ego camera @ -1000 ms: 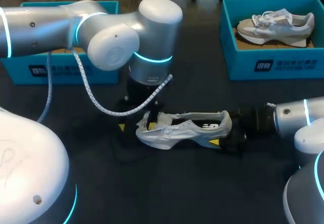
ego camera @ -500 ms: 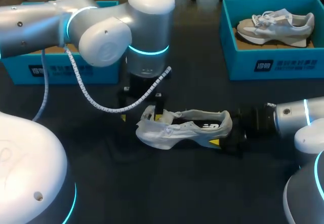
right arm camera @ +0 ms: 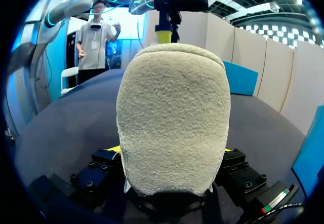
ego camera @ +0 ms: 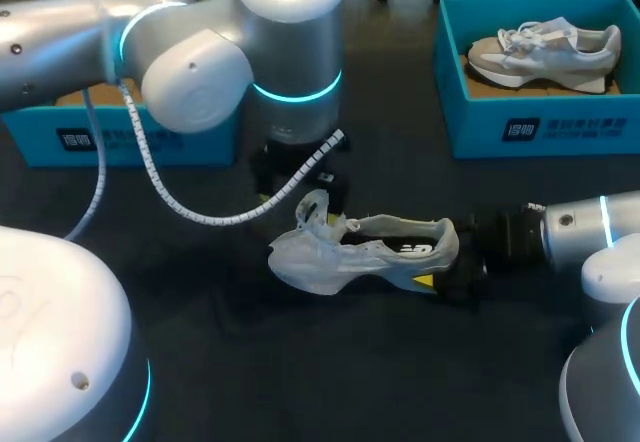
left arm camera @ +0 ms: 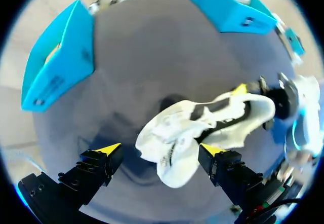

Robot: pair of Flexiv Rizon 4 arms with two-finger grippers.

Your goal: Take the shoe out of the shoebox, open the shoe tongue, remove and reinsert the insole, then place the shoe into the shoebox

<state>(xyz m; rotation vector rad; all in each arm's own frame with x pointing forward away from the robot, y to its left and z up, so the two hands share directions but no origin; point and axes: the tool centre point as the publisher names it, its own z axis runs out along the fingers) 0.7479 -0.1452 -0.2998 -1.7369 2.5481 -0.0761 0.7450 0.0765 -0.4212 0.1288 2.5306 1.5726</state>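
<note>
Shoe (ego camera: 372, 255): lies on the dark bench (ego camera: 330, 362), outside both boxes, with its toe under the left jaws and its heel in the right jaws.
Left arm (ego camera: 200, 62): comes in from the left, its elbow bent high over a blue shoebox (ego camera: 110, 140), its wrist turned straight down over the front of the shoe.
Left jaws: open, with the fingers (left arm camera: 96, 165) spread wide and a yellow tip on each side of the shoe's front. The toe and tongue lie below and between them. One tip is just beside the toe; I cannot tell whether it touches.
Right arm (ego camera: 590, 234): low and nearly level along the bench, pointing at the heel.
Right jaws: gripping the shoe, with one finger against each side of the heel. The heel fills the space between them.
Shoe's look: pale grey-white upper, crumpled and sagging, with a dark opening. No laces are seen in it, and the tongue (ego camera: 314, 207) stands up just beneath the left jaws. The heel is a fuzzy grey-beige fabric.
Beyond the right jaws: a second blue shoebox (ego camera: 520, 127) with another shoe (ego camera: 545, 50) lying inside.
</note>
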